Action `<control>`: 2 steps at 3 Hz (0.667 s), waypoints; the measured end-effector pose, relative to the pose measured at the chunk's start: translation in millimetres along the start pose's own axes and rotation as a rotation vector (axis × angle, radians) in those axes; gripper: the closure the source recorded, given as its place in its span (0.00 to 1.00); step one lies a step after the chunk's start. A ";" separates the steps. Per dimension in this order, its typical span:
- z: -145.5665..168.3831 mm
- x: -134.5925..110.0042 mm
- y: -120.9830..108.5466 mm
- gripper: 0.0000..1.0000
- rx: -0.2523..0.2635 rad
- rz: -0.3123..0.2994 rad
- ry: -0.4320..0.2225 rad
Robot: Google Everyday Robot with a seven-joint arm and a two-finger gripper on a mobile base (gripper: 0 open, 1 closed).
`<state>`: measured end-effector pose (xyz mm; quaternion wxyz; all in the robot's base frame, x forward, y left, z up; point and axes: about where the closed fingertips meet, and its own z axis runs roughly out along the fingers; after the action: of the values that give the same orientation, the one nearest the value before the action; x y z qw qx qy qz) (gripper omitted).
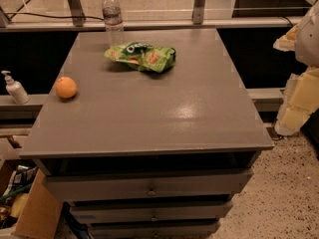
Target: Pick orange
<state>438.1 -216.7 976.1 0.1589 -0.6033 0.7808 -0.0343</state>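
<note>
The orange [66, 87] is small, round and bright, and sits near the left edge of the grey cabinet top [164, 108]. My gripper [300, 101] is the white and pale yellow shape at the far right edge of the view, off the cabinet's right side and far from the orange. It holds nothing that I can see.
A crumpled green snack bag [142, 56] lies at the back middle of the top, with a clear water bottle [113, 16] behind it. A white pump bottle [15, 88] stands on the ledge to the left. Drawers [149, 185] are below, and a cardboard box [30, 208] is at lower left.
</note>
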 end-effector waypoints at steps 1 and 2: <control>0.0 0.0 0.0 0.00 0.000 0.000 0.000; 13.6 -10.1 -3.1 0.00 -0.028 -0.036 -0.074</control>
<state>447.2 -206.0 966.1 0.1783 -0.6204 0.7638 -0.0039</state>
